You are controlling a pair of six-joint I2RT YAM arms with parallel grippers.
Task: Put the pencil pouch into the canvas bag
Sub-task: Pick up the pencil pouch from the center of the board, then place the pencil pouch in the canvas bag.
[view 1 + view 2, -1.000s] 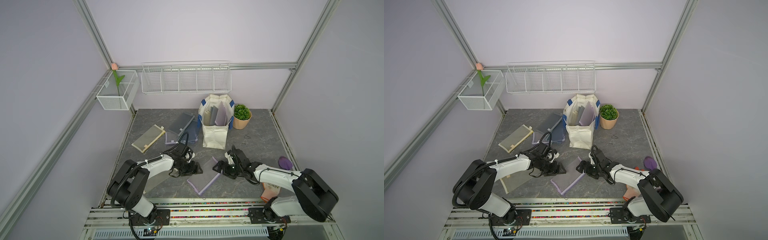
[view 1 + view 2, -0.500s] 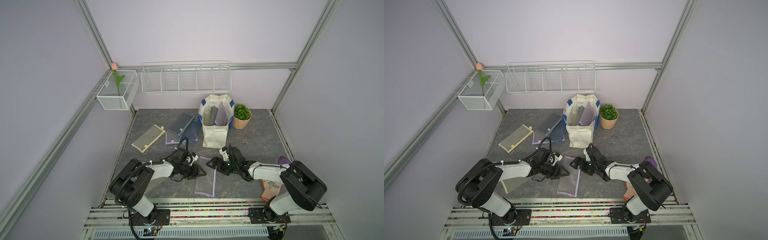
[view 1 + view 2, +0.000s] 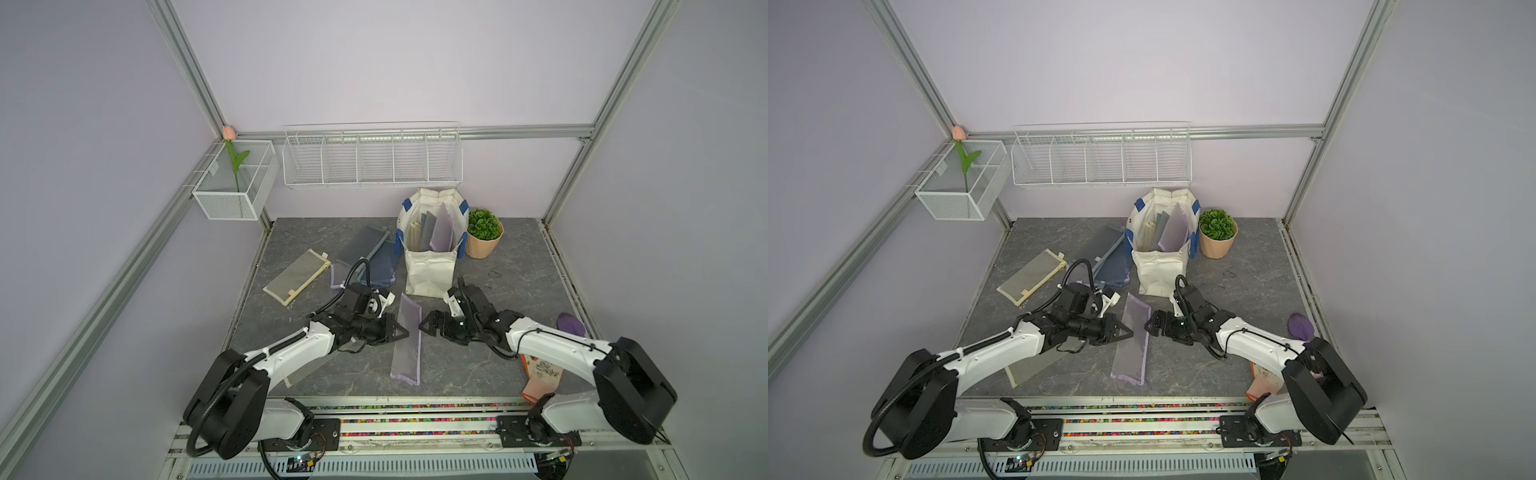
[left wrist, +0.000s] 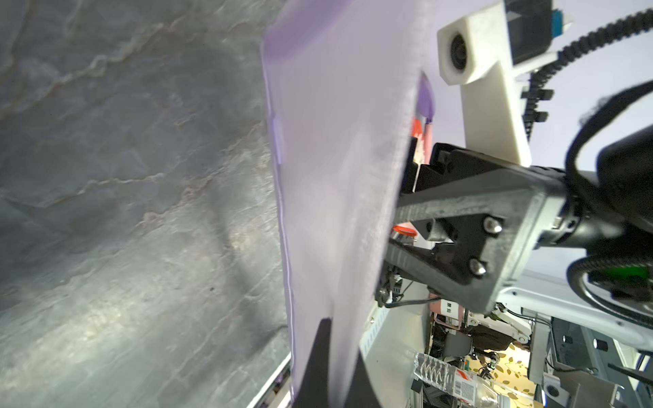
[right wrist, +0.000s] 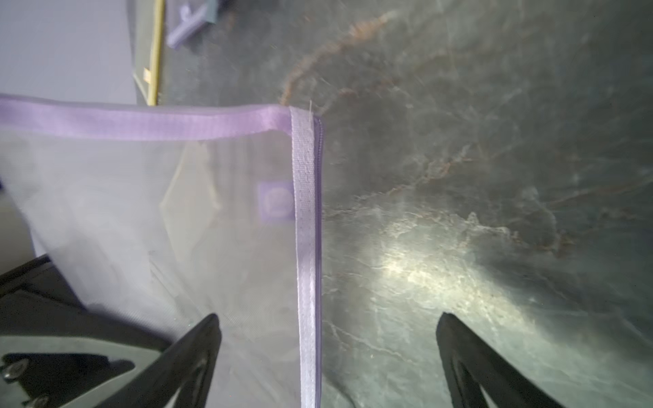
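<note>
The purple mesh pencil pouch [image 3: 406, 353] is held up off the gray worktop [image 3: 498, 286] by the left claw, just in front of the canvas bag [image 3: 430, 270], outside it. The left claw [image 3: 402, 331] is closed tight on the long edge of the pouch nearest to it. The right claw [image 3: 424, 325] faces it from the opposite side with its fingers spread wide, the pouch's zipper edge lying between them but not gripped.
</note>
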